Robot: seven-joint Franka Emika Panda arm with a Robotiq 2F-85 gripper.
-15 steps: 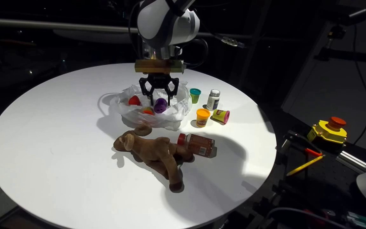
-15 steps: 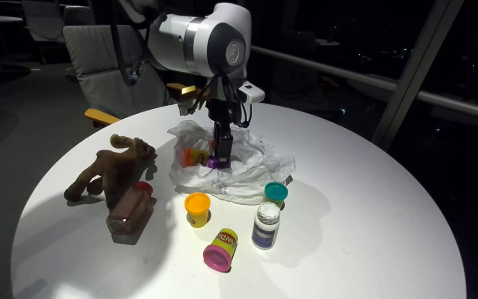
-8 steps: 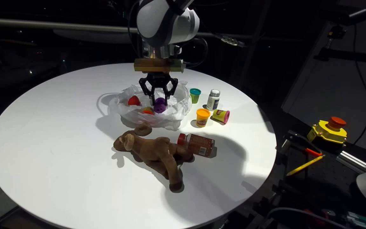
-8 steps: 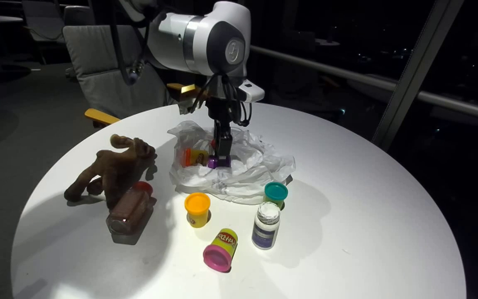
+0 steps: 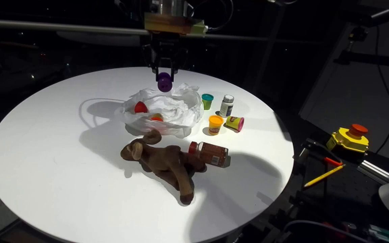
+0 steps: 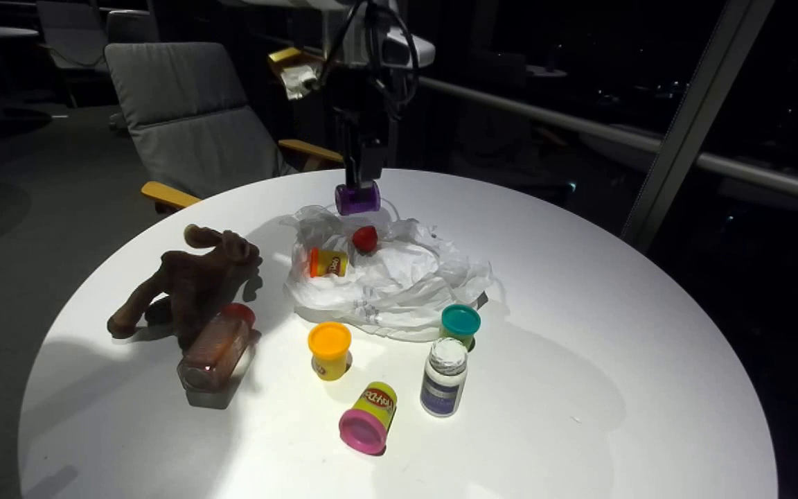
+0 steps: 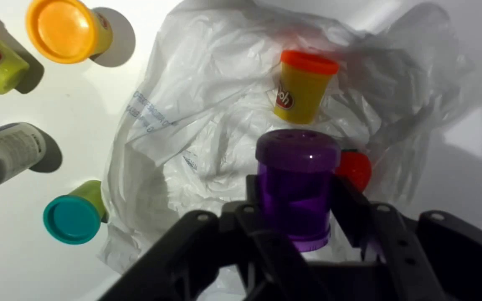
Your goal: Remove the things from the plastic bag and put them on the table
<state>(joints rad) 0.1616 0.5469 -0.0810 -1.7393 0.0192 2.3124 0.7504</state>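
Note:
My gripper (image 5: pixel 164 78) is shut on a purple shaker-like container (image 5: pixel 165 85) and holds it in the air above the bag's far edge. In the wrist view the purple container (image 7: pixel 297 154) sits between the two black fingers (image 7: pixel 294 188). The white plastic bag (image 6: pixel 427 305) lies open and crumpled on the white table (image 6: pixel 544 430). Inside it are a yellow Play-Doh tub with a red-orange lid (image 6: pixel 330 263) and a red strawberry-like thing (image 6: pixel 365 239). In the wrist view the container partly hides the red thing (image 7: pixel 355 169).
Beside the bag stand an orange-lidded tub (image 6: pixel 330 352), a teal-lidded tub (image 6: pixel 460 322) and a white bottle (image 6: pixel 444 380). A pink-lidded tub (image 6: pixel 369 419) lies on its side. A brown plush animal (image 5: pixel 160 158) and a red-capped bottle (image 5: pixel 213 154) lie near the bag.
My gripper has closed in on the purple container and lifted it up out of the bag. The other things on the table and in the bag have stayed about where they were.

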